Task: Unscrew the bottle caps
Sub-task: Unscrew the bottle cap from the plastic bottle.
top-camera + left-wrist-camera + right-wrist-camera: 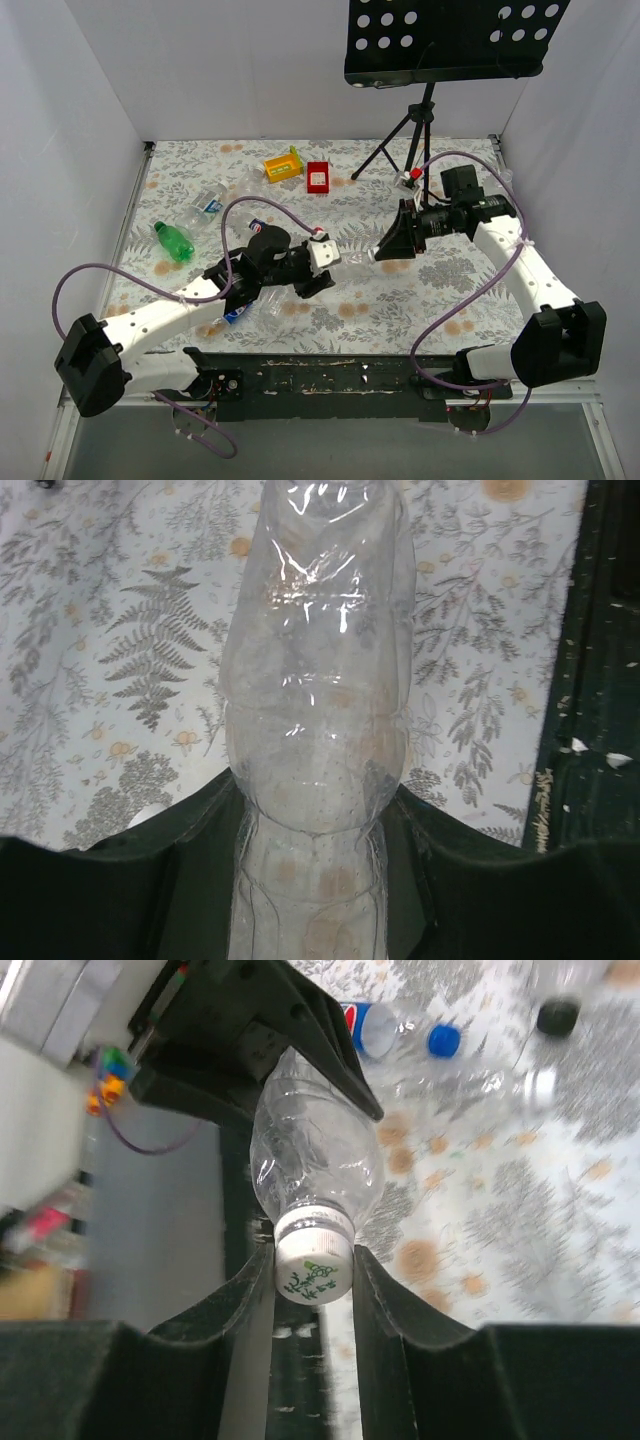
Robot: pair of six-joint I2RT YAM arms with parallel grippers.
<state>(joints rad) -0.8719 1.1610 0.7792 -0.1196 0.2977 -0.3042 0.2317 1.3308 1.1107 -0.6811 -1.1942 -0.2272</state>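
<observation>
Illegibly scribbled white cap (313, 1260) on clear bottle (315, 1150)

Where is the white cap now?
Right wrist view, centre: the white cap sits between the jaws of the right gripper, on the clear bottle the left gripper holds.

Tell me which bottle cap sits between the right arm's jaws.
The white cap with green print, screwed on the clear bottle. The blue cap and the dark cap are farther off in the background.

Clear bottle (315, 730) cut off by top edge in left wrist view, near end partly hidden by left pincer (315, 880). Green print on cap (313, 1278) unreadable. Background bottles (395, 1032) blurred.
</observation>
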